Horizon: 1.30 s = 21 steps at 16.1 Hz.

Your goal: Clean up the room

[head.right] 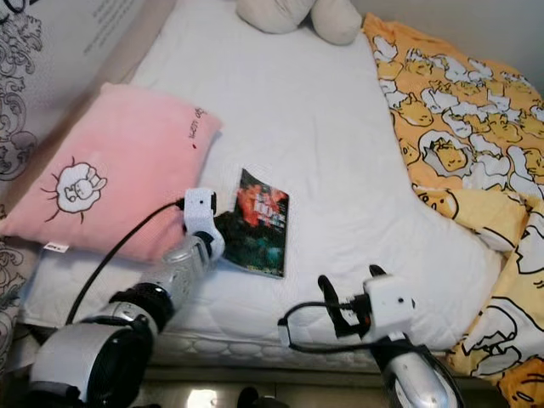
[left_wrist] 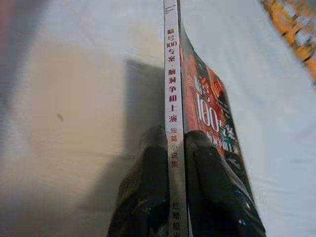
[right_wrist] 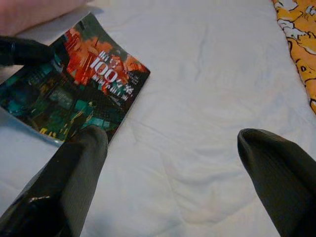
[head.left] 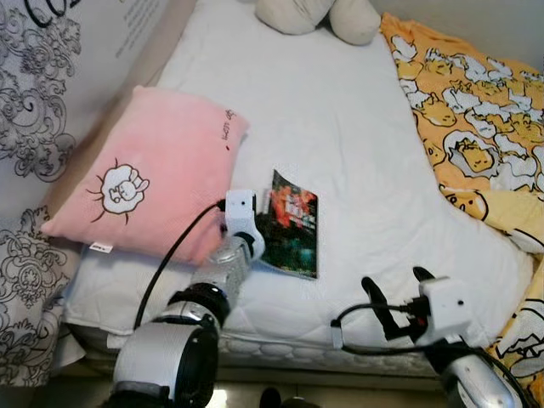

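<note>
Book [head.left: 294,224] on white bed [head.left: 357,153], just right of pink pillow [head.left: 153,170]. Left gripper [left_wrist: 173,148] clamped on book spine. Right gripper [head.left: 398,297] spread wide, empty, near bed edge. Advice: keep firm pinch, lift straight, avoid snagging pillow.

The book [right_wrist: 79,98] cover shows "100"; its spine carries Chinese characters.

One book [head.left: 293,225], dark cover with white lettering. One pink pillow [head.left: 153,170] with a cartoon print. One yellow patterned blanket [head.left: 476,119]. One white mattress [head.left: 340,127]. Two pale plush shapes [head.left: 319,13] at the far end, possibly parts of a single toy. Two grippers: left gripper [left_wrist: 174,187], right gripper [head.left: 399,297].
</note>
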### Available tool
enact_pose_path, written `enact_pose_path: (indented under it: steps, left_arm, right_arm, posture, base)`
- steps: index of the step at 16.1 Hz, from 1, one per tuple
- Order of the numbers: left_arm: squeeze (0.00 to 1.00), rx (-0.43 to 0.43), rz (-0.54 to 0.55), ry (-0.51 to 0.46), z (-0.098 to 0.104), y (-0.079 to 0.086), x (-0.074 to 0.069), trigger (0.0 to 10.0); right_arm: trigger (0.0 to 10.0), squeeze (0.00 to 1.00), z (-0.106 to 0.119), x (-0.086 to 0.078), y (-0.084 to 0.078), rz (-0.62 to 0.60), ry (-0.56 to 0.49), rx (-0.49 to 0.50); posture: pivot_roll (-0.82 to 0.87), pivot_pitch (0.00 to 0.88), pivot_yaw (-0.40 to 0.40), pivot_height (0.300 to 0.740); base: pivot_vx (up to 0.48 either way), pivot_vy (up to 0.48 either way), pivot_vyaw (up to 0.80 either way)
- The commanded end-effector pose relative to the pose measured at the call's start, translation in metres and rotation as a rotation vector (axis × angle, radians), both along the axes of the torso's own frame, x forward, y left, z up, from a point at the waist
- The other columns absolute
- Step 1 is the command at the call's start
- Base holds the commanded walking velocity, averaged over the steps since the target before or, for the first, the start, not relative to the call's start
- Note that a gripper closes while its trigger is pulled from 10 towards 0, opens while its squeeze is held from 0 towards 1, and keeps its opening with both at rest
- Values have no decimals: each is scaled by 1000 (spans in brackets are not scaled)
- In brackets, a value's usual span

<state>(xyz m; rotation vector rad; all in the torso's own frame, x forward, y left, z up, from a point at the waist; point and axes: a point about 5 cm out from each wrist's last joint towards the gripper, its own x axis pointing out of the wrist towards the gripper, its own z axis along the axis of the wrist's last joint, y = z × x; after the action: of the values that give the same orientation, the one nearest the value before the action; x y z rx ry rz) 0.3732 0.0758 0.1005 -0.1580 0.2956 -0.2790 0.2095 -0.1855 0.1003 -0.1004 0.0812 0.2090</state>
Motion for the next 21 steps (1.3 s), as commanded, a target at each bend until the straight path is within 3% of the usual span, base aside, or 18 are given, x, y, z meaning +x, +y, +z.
enact_pose_path:
  steps: [1,5,9,10,16,18,21]
  left_arm:
    - [0,153,-25,-64,4,-1,2,10000]
    - [0,337,-29,-133,14,11,9,10000]
    - [0,413,-10,-120,13,22,10,10000]
    - [1000,420,-8,-116,13,24,10,10000]
    - [1000,495,-44,-146,21,30,15,10000]
    - [1000,601,-82,-240,36,27,21,10000]
    - [1000,649,-111,-317,52,21,25,10000]
  right_arm:
    - [10000,0,-6,-2,-4,-18,33,-13]
    - [10000,0,-8,0,-2,-13,39,-11]
    - [10000,0,-7,2,-3,-22,30,-13]
    - [10000,0,-7,3,-4,-23,30,-13]
    - [10000,0,-9,5,-2,-19,32,-10]
    - [10000,0,-10,5,-1,-22,32,-6]
    - [10000,0,-11,6,1,-21,34,-3]
  posture:
    - [-187,227,-189,740]
    - [-181,216,-188,740]
    - [-179,210,-183,740]
    - [-176,209,-184,740]
    - [-171,205,-181,740]
    - [-166,202,-175,740]
    - [-159,195,-165,740]
  base:
    - [0,0,0]
    - [0,0,0]
    - [0,0,0]
    - [0,0,0]
    - [0,0,0]
    - [0,0,0]
    - [0,0,0]
